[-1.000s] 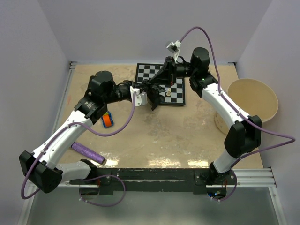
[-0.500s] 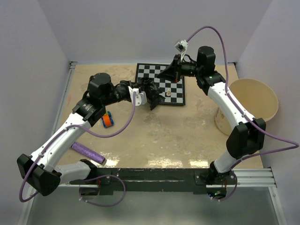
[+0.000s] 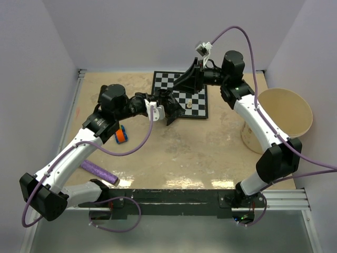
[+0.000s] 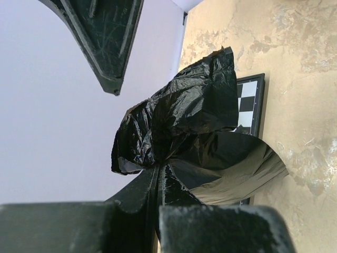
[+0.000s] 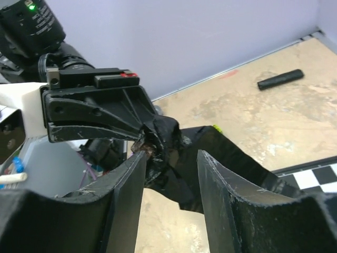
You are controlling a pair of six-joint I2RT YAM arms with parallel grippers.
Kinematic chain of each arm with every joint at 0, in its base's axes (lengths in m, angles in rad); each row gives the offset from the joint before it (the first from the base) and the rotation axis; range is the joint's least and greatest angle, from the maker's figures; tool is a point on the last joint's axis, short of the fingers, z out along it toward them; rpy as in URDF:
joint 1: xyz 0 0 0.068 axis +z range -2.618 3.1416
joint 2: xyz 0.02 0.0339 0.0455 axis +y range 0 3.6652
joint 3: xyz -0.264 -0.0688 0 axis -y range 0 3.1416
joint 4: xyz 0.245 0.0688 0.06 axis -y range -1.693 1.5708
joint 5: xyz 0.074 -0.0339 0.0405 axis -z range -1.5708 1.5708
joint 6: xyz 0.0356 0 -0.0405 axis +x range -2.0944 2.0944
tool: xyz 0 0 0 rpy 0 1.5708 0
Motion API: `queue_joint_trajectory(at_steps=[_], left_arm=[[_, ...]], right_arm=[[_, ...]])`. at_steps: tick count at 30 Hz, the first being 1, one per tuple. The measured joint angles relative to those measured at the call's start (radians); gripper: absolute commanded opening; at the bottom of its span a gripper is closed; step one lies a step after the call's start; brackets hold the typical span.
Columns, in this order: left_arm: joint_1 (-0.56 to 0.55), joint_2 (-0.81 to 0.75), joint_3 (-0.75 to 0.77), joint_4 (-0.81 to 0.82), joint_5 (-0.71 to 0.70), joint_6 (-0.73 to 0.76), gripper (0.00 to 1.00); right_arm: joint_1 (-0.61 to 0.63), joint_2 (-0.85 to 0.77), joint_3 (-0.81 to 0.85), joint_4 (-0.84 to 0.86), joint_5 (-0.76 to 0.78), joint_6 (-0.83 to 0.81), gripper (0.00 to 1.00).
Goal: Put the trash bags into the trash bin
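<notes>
Left pincer (image 4: pixel 159 176): clamped tight on a bunched fold of the trash bag (image 4: pixel 195 105).
Right pincer (image 5: pixel 172 155): jaws parted, black film showing in the gap; whether they touch it cannot be told.
Trash bag: hangs over the chessboard (image 3: pixel 168 81), near the counter's (image 3: pixel 210 147) far edge.
Black roll (image 5: pixel 280 79): lies on the counter by a wall.
Trash bin (image 3: pixel 279 105): stands at the right edge.
</notes>
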Motion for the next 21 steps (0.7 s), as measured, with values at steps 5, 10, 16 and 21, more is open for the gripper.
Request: queue_joint_trajectory(at_steps=[5, 10, 16, 21], left_arm=[[0.0, 0.0, -0.002, 0.015, 0.0, 0.0, 0.0], [0.0, 0.0, -0.002, 0.034, 0.0, 0.0, 0.0], [0.0, 0.0, -0.002, 0.045, 0.003, 0.0, 0.0], [0.0, 0.0, -0.002, 0.056, 0.003, 0.0, 0.0]], right_arm=[[0.024, 0.015, 0.0, 0.006, -0.035, 0.009, 0.49], [0.045, 0.02, -0.001, -0.013, -0.048, -0.008, 0.42], [0.057, 0.03, -0.002, -0.021, -0.052, -0.026, 0.21], [0.058, 0.051, -0.002, -0.021, -0.055, -0.027, 0.01]])
